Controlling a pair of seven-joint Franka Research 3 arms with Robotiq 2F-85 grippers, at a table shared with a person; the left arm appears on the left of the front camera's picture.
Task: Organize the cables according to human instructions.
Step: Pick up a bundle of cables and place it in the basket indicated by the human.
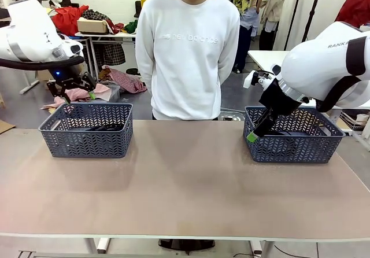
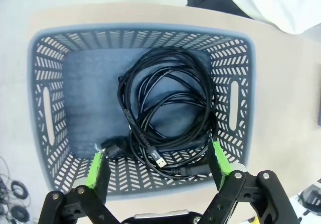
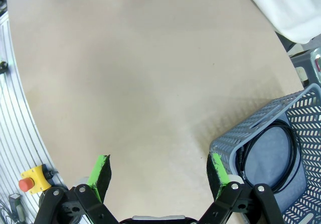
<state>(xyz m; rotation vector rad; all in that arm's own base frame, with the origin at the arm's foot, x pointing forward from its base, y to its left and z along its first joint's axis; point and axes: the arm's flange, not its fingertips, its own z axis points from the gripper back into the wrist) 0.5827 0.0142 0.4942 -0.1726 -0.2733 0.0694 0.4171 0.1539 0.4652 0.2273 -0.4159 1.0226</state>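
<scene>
Two blue-grey lattice baskets stood on the table [image 1: 185,183], one toward each end, with a person in a white top waiting behind the middle. The left basket [image 2: 50,108] held coiled black cables [image 2: 168,111] lying loose on its floor, a USB plug showing near the closest wall; how many cords made up the tangle could not be told. The left gripper [image 2: 158,163] hung directly above that basket with its jaws spread wide and nothing between them, which suggested a release position over the drop spot. The right basket [image 1: 295,145] held at least one black cable [image 3: 273,153] curled against its wall. The right gripper [image 3: 158,171] was likewise spread and empty, poised over bare tabletop just beside that basket's corner, probably parked clear of the bins.
</scene>
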